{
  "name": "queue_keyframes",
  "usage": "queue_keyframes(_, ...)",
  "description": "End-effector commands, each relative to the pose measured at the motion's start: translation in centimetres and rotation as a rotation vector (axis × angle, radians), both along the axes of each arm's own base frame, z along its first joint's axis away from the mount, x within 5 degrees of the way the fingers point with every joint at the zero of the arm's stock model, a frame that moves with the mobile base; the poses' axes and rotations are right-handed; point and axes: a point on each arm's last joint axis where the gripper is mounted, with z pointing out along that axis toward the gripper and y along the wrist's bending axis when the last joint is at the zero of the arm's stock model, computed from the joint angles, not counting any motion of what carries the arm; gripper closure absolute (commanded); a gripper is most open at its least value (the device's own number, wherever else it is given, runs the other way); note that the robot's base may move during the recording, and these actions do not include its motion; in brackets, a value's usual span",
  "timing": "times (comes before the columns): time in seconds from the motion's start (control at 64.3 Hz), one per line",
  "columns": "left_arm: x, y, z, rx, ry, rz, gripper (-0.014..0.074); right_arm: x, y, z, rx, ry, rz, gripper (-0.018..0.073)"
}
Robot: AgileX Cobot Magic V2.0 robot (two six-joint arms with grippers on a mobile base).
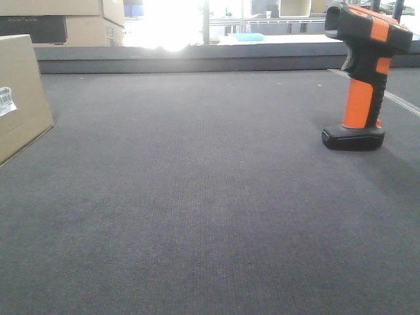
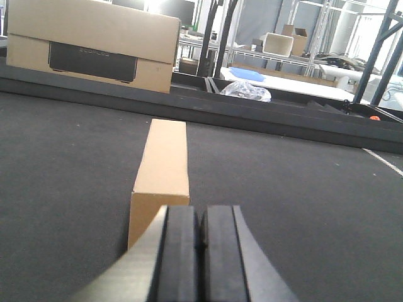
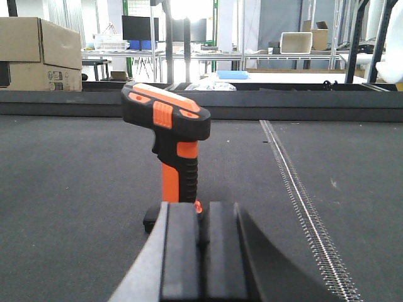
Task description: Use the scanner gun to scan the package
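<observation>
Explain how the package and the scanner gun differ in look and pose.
The package is a plain tan cardboard box; the scanner gun is black and orange, pistol-shaped. The package lies flat and long; the scanner gun stands upright on its foot. Both rest on the dark mat, untouched.

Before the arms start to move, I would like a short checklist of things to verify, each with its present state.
1. Scanner gun standing upright on its foot: ok.
2. Right gripper lined up behind the scanner gun: ok.
3. Right gripper open for grasping: not ok, fingers closed together.
4. Package in front of left gripper: ok.
5. Left gripper open: not ok, closed and empty.
6. Barcode label facing the scanner head: cannot tell.
</observation>
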Motion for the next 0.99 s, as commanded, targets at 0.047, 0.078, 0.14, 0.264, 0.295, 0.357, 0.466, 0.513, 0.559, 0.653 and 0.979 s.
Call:
queue_keyframes(0.047,-0.1,0.0,0.1,-0.004,-0.019,0.0,0.0707,0.0,0.0,0.0,-0.005,-0.01,-0.006,0.072)
queue_keyframes(0.078,-0.1,0.0,0.1,-0.004,-0.019,0.0,0.0707,0.0,0.0,0.0,-0.005,-0.01,-0.006,0.072)
queue_keyframes(0.14,-0.1,0.0,0.1,-0.004,-0.019,0.0,0.0707,0.0,0.0,0.0,-0.005,-0.01,-0.006,0.072)
queue_keyframes(0.264,0.7,0.0,-1.1,0.064,-0.032,0.005,0.0707,0.0,0.0,0.0,-0.005,-0.01,-0.006,0.072)
queue_keyframes(0.295,1.0,0.0,-1.6,0.094,-0.051,0.002,0.0707,0.0,0.0,0.0,-0.005,-0.01,-0.006,0.072)
queue_keyframes(0.357,1.5,-0.1,-2.7,0.14,-0.082,-0.002,0.0707,0.0,0.0,0.0,-0.005,-0.01,-0.006,0.072)
queue_keyframes(0.466,2.2,-0.2,-4.7,0.203,-0.091,-0.007,0.0707,0.0,0.0,0.0,-0.005,-0.01,-0.006,0.072)
queue_keyframes(0.513,2.5,-0.3,-5.7,0.214,-0.081,-0.01,0.0707,0.0,0.0,0.0,-0.005,-0.01,-0.006,0.072)
queue_keyframes(0.559,2.7,-0.3,-6.5,0.201,-0.075,-0.011,0.0707,0.0,0.0,0.0,-0.005,-0.01,-0.006,0.072)
queue_keyframes(0.653,2.9,-0.2,-7.6,0.199,-0.081,-0.007,0.0707,0.0,0.0,0.0,-0.005,-0.01,-0.006,0.072)
queue_keyframes(0.979,2.9,-0.2,-7.7,0.172,-0.072,-0.01,0.0707,0.0,0.0,0.0,-0.005,-0.01,-0.006,0.072)
